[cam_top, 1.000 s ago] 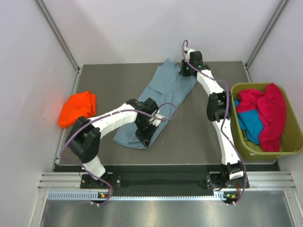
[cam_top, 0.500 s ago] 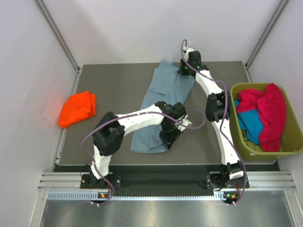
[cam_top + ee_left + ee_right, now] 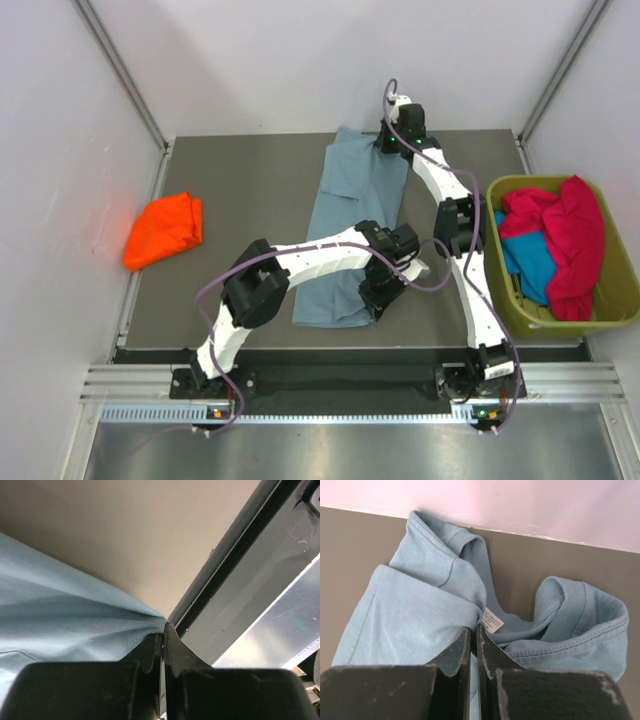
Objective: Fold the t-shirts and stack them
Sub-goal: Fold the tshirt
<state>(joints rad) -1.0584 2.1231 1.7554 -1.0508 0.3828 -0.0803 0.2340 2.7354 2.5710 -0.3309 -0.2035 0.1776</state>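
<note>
A dusty grey-blue t-shirt (image 3: 352, 215) lies stretched lengthways on the dark table, from the back edge to near the front. My left gripper (image 3: 378, 300) is shut on its near right corner (image 3: 115, 630), close to the table's front rail. My right gripper (image 3: 392, 148) is shut on the far end by the collar and white label (image 3: 491, 620). A bright orange-red t-shirt (image 3: 165, 229) lies bunched at the table's left edge. A crimson-pink t-shirt (image 3: 568, 235) and a teal one (image 3: 530, 262) are heaped in the bin.
An olive-green plastic bin (image 3: 514, 300) stands off the table's right side. White walls close in the back and sides. A metal rail (image 3: 280, 625) runs along the front edge, right beside my left gripper.
My left gripper has dragged the near end of the grey-blue t-shirt rightward, so the cloth now lies straighter. The right gripper has held its place at the back.
</note>
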